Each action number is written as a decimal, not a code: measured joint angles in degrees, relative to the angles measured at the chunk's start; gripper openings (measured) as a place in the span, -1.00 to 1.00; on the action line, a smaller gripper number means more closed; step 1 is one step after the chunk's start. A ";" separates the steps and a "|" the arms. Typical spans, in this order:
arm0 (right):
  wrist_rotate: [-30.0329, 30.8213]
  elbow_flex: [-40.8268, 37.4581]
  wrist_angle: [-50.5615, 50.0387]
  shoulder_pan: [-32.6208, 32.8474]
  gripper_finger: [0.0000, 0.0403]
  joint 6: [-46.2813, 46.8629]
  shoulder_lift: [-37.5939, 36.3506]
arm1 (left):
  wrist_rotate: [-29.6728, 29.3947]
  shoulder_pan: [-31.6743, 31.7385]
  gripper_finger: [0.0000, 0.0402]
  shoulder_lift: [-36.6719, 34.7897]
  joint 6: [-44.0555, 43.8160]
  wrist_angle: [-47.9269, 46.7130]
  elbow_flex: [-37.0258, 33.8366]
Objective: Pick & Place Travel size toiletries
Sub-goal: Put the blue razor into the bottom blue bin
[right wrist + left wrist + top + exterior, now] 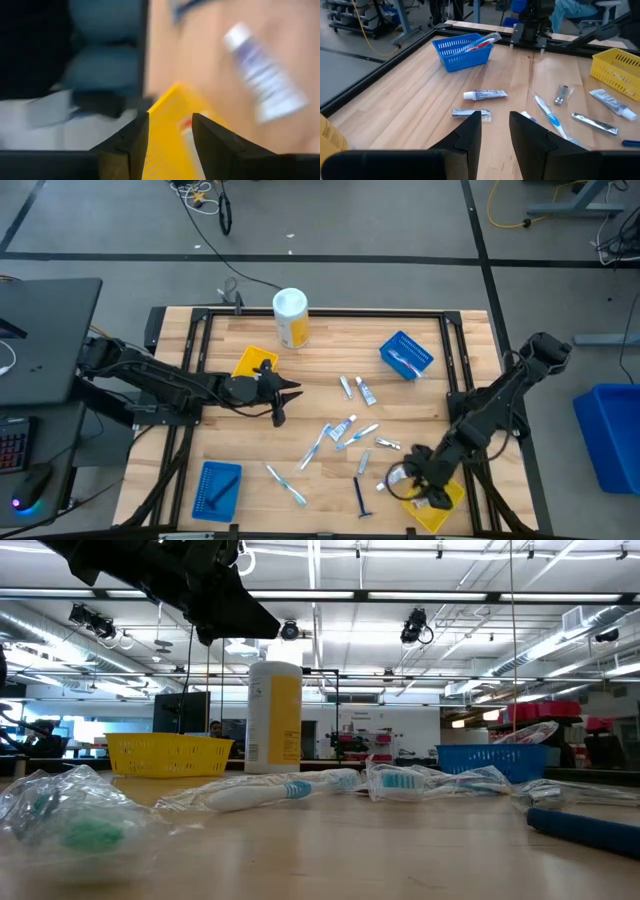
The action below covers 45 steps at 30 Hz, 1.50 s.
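In the high view the right end effector (424, 485) sits at the lower right of the frame, over the near edge of a yellow tray (443, 502) at the table's (330, 385) corner. Its own wrist view shows the two dark fingers (135, 137) standing apart with a modest gap and nothing between them; the yellow tray (172, 135) lies just beyond the tips, and a white tube with blue marks (262, 75) shows blurred past it on the wood. The left end effector (285, 395) is at the left centre of the frame, hanging above the table beside a second yellow tray (253, 364); its fingers (470, 132) are parted narrowly and hold nothing. The travel size toiletries lie scattered mid-table: a small white tube and a silvery wrapped item side by side, wrapped toothbrushes (340, 435) below them, another toothbrush (285, 483) toward the lower centre, a small wrapped item (388, 444), and a dark blue razor (361, 498) near the lower edge. One toothbrush rests in a blue tray (406, 354) at the upper right; another blue tray (216, 490) lies at the lower left. A yellow canister with a white lid (291, 318) stands at the upper centre. The low view shows a wrapped toothbrush (265, 792) lying flat in front of the canister (273, 718).
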 joint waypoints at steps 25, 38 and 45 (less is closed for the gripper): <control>25.26 -4.82 4.59 -25.56 -0.12 -35.16 0.06 | 11.90 -0.02 -0.45 0.00 -3.89 0.27 0.00; 3.74 -6.01 22.53 -25.37 0.11 -50.96 7.15 | 10.06 0.01 -0.24 -0.01 -1.49 3.16 0.04; 0.39 -6.01 28.98 -24.31 0.03 -53.45 10.07 | 14.08 -1.28 -0.23 2.30 1.85 10.86 0.50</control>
